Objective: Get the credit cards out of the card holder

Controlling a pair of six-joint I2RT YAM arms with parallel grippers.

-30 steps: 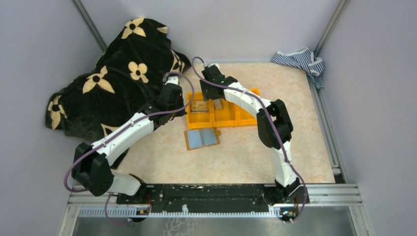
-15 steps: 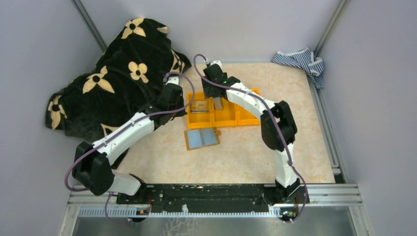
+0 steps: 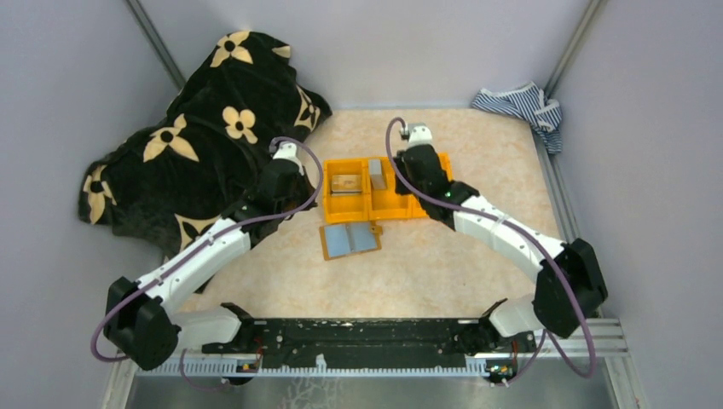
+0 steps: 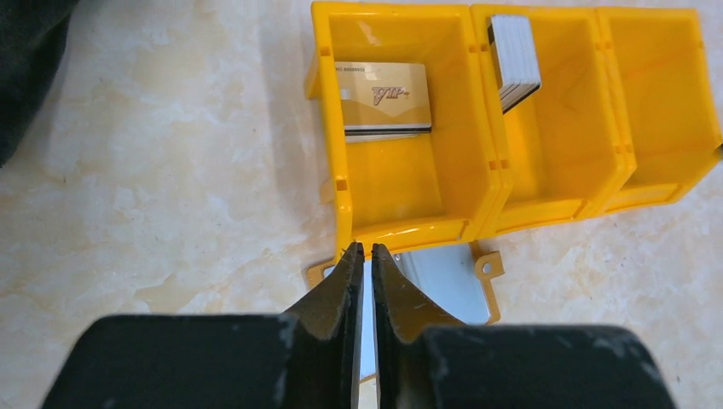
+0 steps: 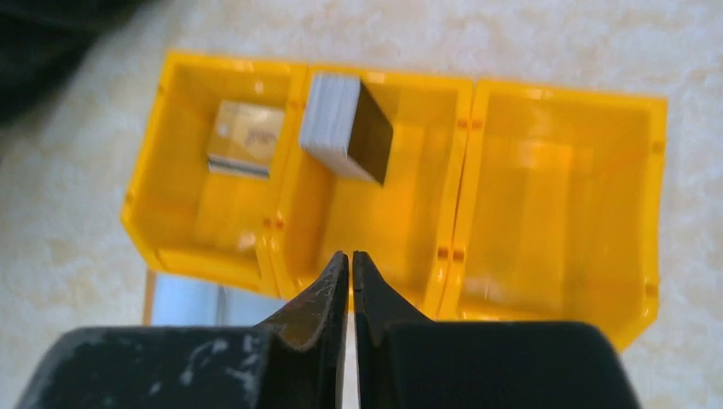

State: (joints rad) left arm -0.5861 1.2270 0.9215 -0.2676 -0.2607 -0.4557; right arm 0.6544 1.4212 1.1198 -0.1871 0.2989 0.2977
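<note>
I saw the card holder [image 3: 349,240] lying open on the surface, just beside the orange bin [image 4: 409,228] at its 6 o'clock, inside facing up for easy reach. A gold card [image 4: 384,96] and a card stack [image 4: 514,60] sat in the bin. The left gripper [image 4: 364,256] and right gripper [image 5: 350,260] were both pressed together, empty; I judged the unloading finished.

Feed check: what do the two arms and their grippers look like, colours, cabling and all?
The arms match. The left arm and right arm have white links with bulky black joint housings. A thin purple cable loops along each. The left gripper and right gripper have matte black, scuffed fingers tapering to pointed tips. No markings show.
</note>
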